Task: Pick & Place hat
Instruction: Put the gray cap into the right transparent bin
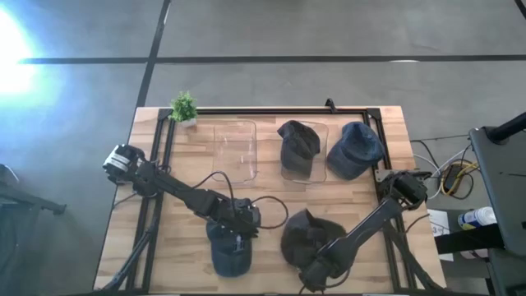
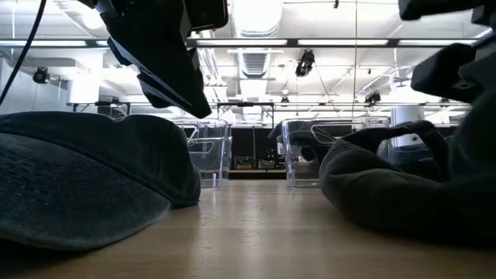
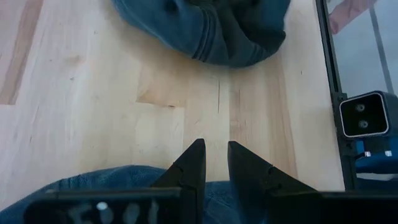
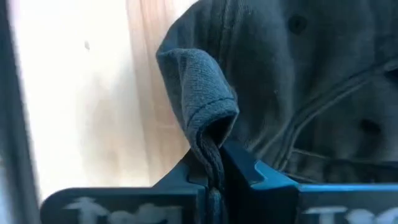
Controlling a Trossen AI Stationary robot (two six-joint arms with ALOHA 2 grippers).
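Right arm pinching the hat's edge, ready to lift

The right gripper (image 4: 214,165), at 6 o'clock on the wooden tabletop (image 1: 189,173), is clamping its jaws on a bunched fold of the soft dark grey fabric hat (image 1: 311,236); next it needs a clean lift toward the clear plastic bins (image 1: 236,150) at 12 o'clock. The left gripper (image 3: 216,163) is hovering over a blue denim cap (image 1: 229,251), jaws slightly parted, empty.

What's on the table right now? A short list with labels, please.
table: wooden
hats: four; blue and dark near the front, two farther back
clear bins: two, one with a dark hat on it
plant: back left corner
right gripper: shut on dark hat's edge
left gripper: over blue hat, holding nothing
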